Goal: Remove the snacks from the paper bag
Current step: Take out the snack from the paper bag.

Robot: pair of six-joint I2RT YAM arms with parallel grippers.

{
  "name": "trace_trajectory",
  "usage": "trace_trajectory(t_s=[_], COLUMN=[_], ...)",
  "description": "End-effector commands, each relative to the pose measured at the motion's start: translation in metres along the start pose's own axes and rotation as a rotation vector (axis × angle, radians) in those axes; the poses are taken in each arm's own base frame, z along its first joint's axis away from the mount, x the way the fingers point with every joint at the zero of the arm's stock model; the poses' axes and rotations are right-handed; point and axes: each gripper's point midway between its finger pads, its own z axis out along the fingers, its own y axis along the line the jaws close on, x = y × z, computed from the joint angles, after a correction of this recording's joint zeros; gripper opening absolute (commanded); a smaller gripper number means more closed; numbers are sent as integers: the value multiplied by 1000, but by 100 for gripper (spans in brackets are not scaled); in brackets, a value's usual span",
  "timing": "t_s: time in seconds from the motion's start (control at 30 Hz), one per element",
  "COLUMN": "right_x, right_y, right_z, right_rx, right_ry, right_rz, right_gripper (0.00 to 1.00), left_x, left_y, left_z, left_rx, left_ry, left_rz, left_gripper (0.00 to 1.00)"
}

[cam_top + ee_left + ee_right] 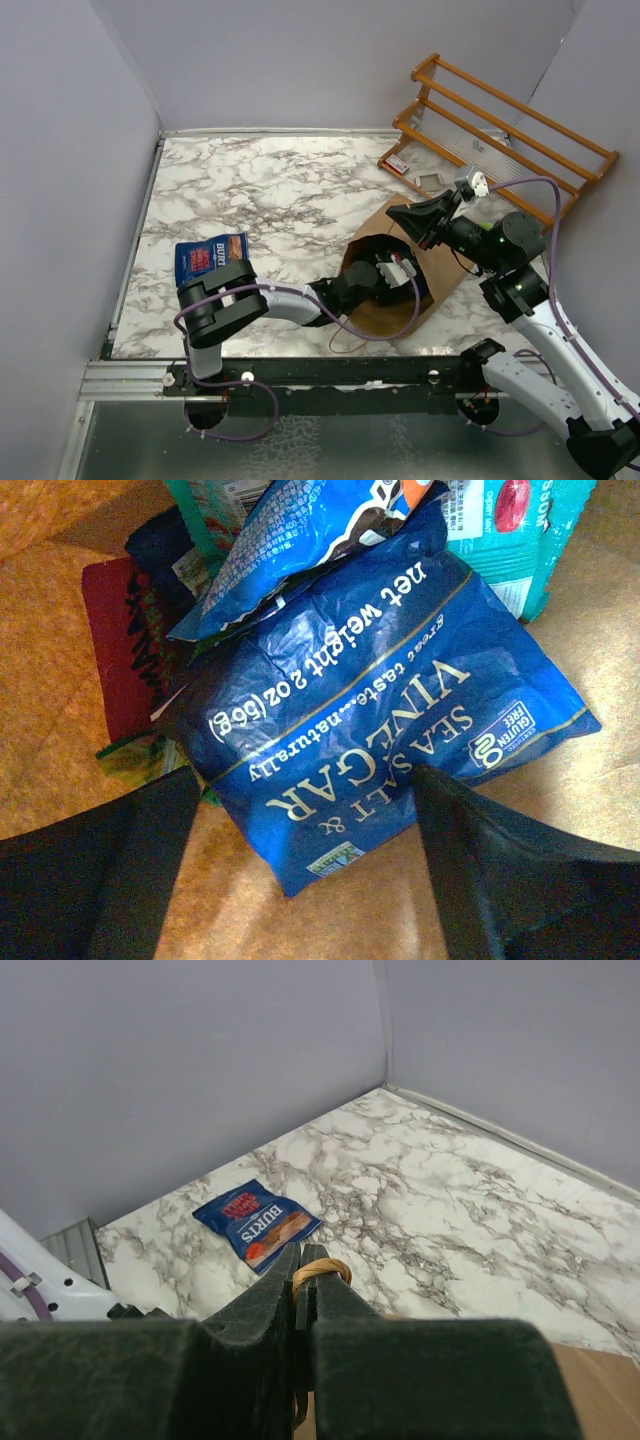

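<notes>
While I watched from my distant post, one blue packet (211,257) lay out on the marble surface (290,190), at about nine o'clock of the paper bag (440,285) and well apart from it. By my reckoning it was the only snack out, so the job was barely begun.

The left arm reached into the bag's mouth. Down inside, the left pincer (305,780) stood spread wide, a finger on either side of a blue sea salt and vinegar packet (380,710), gripping nothing. Whether the fingers touched the foil I could not tell. Around that packet lay a red packet (115,650) at nine o'clock, a yellow-green one (135,760) at eight, a second blue packet (290,550) overlapping its top at twelve, and a teal-green one (520,540) at one o'clock. At least five were left to fetch, I judged, and the overlapping blue one might drag along.

At one o'clock of the bag, the right pincer (303,1260) was pressed together on the twisted-paper handle (322,1271), which I took to be holding the mouth up. Beyond it, a wooden rack (510,130) leaned by the wall with a small red and white item (397,164) beside it that I could not identify. Neither stood in the way.
</notes>
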Motion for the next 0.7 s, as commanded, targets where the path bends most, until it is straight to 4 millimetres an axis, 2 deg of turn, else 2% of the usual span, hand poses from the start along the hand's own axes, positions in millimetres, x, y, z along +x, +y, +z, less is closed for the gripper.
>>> trace_trajectory(t_s=[0.0, 0.1, 0.23, 0.37, 0.57, 0.67], right_x=[-20, -18, -19, -19, -20, -20], right_y=[2, 1, 2, 0, -2, -3], right_z=[-3, -3, -3, -5, -5, -5], right_rx=[13, 16, 10, 28, 39, 46], right_ry=[-39, -36, -36, -34, -36, -36], right_rz=[-35, -31, -31, -36, -44, -44], right_gripper=[2, 2, 2, 2, 2, 2], left_x=[-13, -6, 11, 11, -3, -10], left_y=[-8, -17, -24, -21, -18, -16], left_z=[10, 19, 28, 25, 16, 8], left_rx=[100, 143, 181, 183, 189, 196], left_ry=[-53, -28, 32, 50, 54, 54], left_rz=[-51, -65, -74, -72, -99, -119], left_gripper=[98, 99, 87, 67, 33, 24])
